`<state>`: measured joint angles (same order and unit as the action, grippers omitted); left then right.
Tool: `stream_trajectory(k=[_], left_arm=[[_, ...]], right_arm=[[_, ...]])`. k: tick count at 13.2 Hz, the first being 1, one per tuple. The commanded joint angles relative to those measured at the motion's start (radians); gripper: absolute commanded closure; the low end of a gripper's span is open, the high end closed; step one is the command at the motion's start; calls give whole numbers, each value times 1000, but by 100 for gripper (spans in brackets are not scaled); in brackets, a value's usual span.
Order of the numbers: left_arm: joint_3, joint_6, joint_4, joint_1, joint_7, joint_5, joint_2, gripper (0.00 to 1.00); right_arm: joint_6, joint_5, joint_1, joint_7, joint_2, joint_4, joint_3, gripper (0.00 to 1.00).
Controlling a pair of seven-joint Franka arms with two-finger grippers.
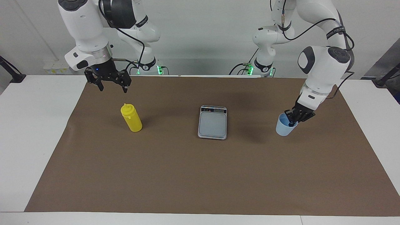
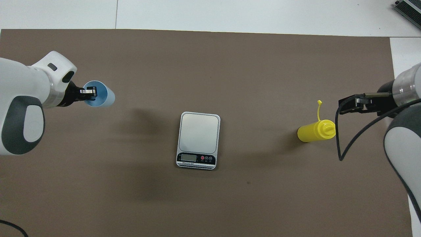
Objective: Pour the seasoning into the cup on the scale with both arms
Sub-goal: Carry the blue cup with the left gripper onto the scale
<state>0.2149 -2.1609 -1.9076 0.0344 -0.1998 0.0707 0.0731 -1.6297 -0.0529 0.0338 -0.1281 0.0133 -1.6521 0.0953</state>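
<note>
The light blue cup (image 1: pixel 283 128) (image 2: pixel 102 96) hangs tilted above the mat at the left arm's end of the table. My left gripper (image 1: pixel 292 120) (image 2: pixel 90 93) is shut on its rim, one finger inside the cup. The grey scale (image 1: pixel 212 124) (image 2: pixel 199 133) lies flat mid-mat with nothing on its plate. The yellow seasoning bottle (image 1: pixel 132 119) (image 2: pixel 313 132) stands upright at the right arm's end, its small cap dangling on a tether. My right gripper (image 1: pixel 113 89) (image 2: pixel 349 106) is open in the air just beside the bottle's top, holding nothing.
A brown mat (image 1: pixel 200 175) (image 2: pixel 210 204) covers most of the white table (image 1: pixel 31 125). A dark device (image 2: pixel 409 9) pokes in at the table's corner farthest from the robots at the right arm's end.
</note>
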Motion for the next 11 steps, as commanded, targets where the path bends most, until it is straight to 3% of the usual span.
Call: stream_trajectory(k=[1,5,11], left_arm=[[-14,7,22,-135,-114,9,1,100],[-15,-117,-19,-348,-220,-29,13,100],[-15,-203,-91,-465,-285,-74,77,100]], right_arm=[[-12,15,12,11,25,-31,3,0],[-12,15,12,11,25,-29,3,0],[-12,15,12,11,25,-31,3,0]])
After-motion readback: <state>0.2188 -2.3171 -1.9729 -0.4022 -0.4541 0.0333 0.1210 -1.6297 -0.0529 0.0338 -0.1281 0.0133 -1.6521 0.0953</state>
